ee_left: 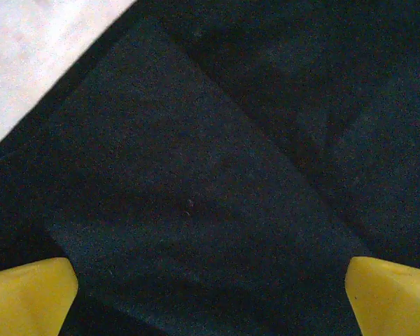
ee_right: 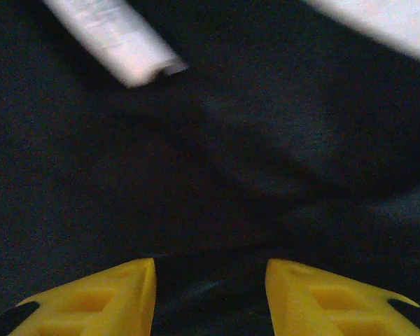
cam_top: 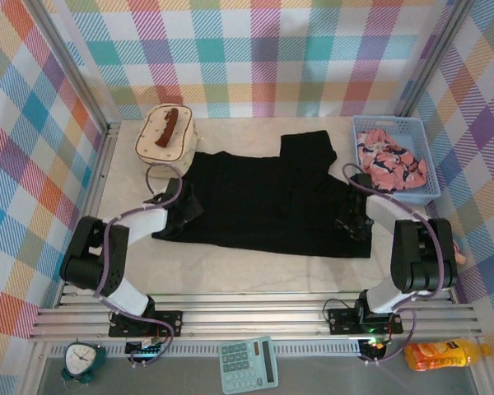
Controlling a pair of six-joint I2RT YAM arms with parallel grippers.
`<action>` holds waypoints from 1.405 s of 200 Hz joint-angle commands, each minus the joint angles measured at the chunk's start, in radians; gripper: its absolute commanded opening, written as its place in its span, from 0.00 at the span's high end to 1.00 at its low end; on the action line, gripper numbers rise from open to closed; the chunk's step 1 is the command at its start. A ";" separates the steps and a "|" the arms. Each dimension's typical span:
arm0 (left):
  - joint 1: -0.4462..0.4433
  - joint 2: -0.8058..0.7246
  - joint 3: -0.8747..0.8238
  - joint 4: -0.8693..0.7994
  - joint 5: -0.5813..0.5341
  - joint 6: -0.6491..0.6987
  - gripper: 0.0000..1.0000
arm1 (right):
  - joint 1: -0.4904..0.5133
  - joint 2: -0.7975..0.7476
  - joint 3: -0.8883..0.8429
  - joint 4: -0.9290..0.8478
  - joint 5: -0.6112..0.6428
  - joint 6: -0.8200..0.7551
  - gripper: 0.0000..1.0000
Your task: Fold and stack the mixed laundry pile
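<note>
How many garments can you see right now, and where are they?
2. The black shirt lies spread across the middle of the table; the pink printed garment sits bunched in the blue basket at the far right. More could be hidden under either.

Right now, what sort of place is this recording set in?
Likely a staged robot test cell, not a home: plaid-printed walls on metal framing, left arm and right arm bolted to an aluminium rail, a black shirt spread beside a blue basket holding a pink garment.
</note>
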 commanded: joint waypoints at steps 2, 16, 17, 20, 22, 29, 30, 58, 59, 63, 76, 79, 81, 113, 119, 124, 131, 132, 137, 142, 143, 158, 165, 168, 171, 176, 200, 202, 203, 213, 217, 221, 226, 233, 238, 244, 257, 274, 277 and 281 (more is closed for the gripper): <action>-0.002 -0.075 -0.126 -0.153 0.060 -0.094 0.00 | -0.059 -0.070 -0.037 -0.040 0.022 -0.020 0.54; -0.018 -0.144 -0.141 -0.176 0.064 -0.107 0.00 | -0.060 -0.079 -0.017 -0.034 -0.042 -0.061 0.53; -0.019 -0.146 -0.141 -0.177 0.064 -0.107 0.00 | -0.060 -0.079 -0.014 -0.033 -0.048 -0.063 0.53; -0.021 -0.161 -0.135 -0.181 0.062 -0.103 0.00 | -0.060 -0.081 -0.008 -0.034 -0.066 -0.070 0.52; -0.021 -0.170 -0.130 -0.182 0.062 -0.101 0.00 | -0.059 -0.082 -0.004 -0.034 -0.078 -0.073 0.52; -0.021 -0.194 -0.105 -0.188 0.058 -0.083 0.00 | -0.060 -0.089 0.008 -0.030 -0.114 -0.080 0.51; -0.021 -0.196 -0.100 -0.188 0.057 -0.080 0.00 | -0.060 -0.090 0.010 -0.030 -0.119 -0.082 0.51; -0.021 -0.160 0.143 -0.177 0.049 0.049 0.00 | -0.050 -0.151 0.032 0.037 -0.256 -0.104 0.46; -0.021 -0.156 0.153 -0.176 0.049 0.054 0.00 | -0.049 -0.154 0.032 0.039 -0.259 -0.103 0.46; -0.020 -0.131 0.193 -0.170 0.053 0.070 0.00 | -0.046 -0.160 0.036 0.048 -0.272 -0.103 0.45; -0.020 -0.044 0.319 -0.131 0.092 0.117 0.00 | -0.032 -0.167 0.059 0.069 -0.304 -0.100 0.45; -0.020 -0.022 0.351 -0.123 0.103 0.126 0.00 | -0.027 -0.166 0.065 0.075 -0.309 -0.099 0.45; -0.020 -0.006 0.371 -0.117 0.110 0.131 0.00 | -0.024 -0.164 0.069 0.077 -0.311 -0.100 0.45; -0.015 0.294 0.691 -0.075 0.187 0.197 0.00 | 0.045 -0.107 0.128 0.124 -0.318 -0.091 0.46; -0.015 0.351 0.748 -0.074 0.194 0.210 0.00 | 0.058 -0.094 0.134 0.136 -0.325 -0.089 0.47; -0.016 0.393 0.796 -0.074 0.198 0.223 0.00 | 0.067 -0.083 0.140 0.143 -0.330 -0.086 0.48; -0.012 0.458 0.858 -0.075 0.201 0.234 0.00 | 0.080 -0.069 0.148 0.149 -0.334 -0.086 0.49; -0.011 0.462 0.867 -0.058 0.201 0.235 0.00 | 0.081 -0.067 0.148 0.150 -0.334 -0.086 0.49; -0.008 0.508 0.909 -0.037 0.207 0.239 0.00 | 0.090 -0.060 0.151 0.155 -0.334 -0.086 0.50; -0.005 0.548 0.949 -0.031 0.217 0.241 0.00 | 0.097 -0.053 0.153 0.158 -0.334 -0.087 0.51; -0.004 0.556 0.958 -0.030 0.218 0.243 0.00 | 0.098 -0.051 0.154 0.159 -0.334 -0.088 0.51; 0.014 0.671 1.074 -0.017 0.236 0.237 0.00 | 0.107 -0.035 0.153 0.171 -0.339 -0.086 0.53; 0.024 0.718 1.123 -0.008 0.252 0.229 0.00 | 0.108 -0.029 0.154 0.173 -0.342 -0.086 0.53; 0.028 0.737 1.144 -0.005 0.257 0.225 0.00 | 0.107 -0.027 0.153 0.174 -0.342 -0.087 0.53; 0.032 0.754 1.160 -0.002 0.260 0.221 0.00 | 0.108 -0.026 0.153 0.174 -0.343 -0.086 0.53; 0.039 0.777 1.191 0.004 0.264 0.218 0.00 | 0.109 -0.024 0.152 0.175 -0.342 -0.088 0.54; 0.066 0.845 1.260 0.044 0.221 0.228 0.00 | 0.110 -0.014 0.146 0.192 -0.343 -0.096 0.54; 0.068 0.847 1.261 0.045 0.213 0.229 0.00 | 0.112 -0.010 0.146 0.193 -0.343 -0.097 0.54; 0.069 0.847 1.262 0.046 0.209 0.229 0.00 | 0.112 -0.009 0.146 0.193 -0.343 -0.098 0.54; 0.086 0.855 1.270 0.048 0.175 0.230 0.00 | 0.113 0.001 0.151 0.192 -0.345 -0.104 0.55; 0.094 0.858 1.273 0.044 0.161 0.229 0.00 | 0.113 0.007 0.153 0.191 -0.342 -0.106 0.55; 0.104 0.859 1.274 0.038 0.150 0.226 0.00 | 0.113 0.012 0.155 0.191 -0.343 -0.106 0.55; 0.116 0.859 1.275 0.030 0.138 0.221 0.00 | 0.114 0.018 0.156 0.191 -0.344 -0.109 0.55; 0.134 0.858 1.272 0.018 0.121 0.215 0.00 | 0.115 0.027 0.159 0.191 -0.345 -0.109 0.55; 0.148 0.855 1.268 0.011 0.110 0.213 0.00 | 0.115 0.033 0.162 0.191 -0.343 -0.110 0.55; 0.165 0.851 1.261 0.002 0.100 0.213 0.00 | 0.115 0.040 0.167 0.187 -0.342 -0.112 0.55; 0.202 0.839 1.244 -0.019 0.086 0.216 0.00 | 0.115 0.054 0.176 0.183 -0.343 -0.117 0.56; 0.246 0.814 1.214 -0.031 0.091 0.224 0.00 | 0.117 0.070 0.190 0.173 -0.339 -0.126 0.56; 0.254 0.810 1.209 -0.032 0.096 0.226 0.00 | 0.117 0.075 0.192 0.171 -0.339 -0.128 0.56; 0.262 0.804 1.202 -0.034 0.104 0.230 0.00 | 0.117 0.079 0.195 0.168 -0.337 -0.129 0.56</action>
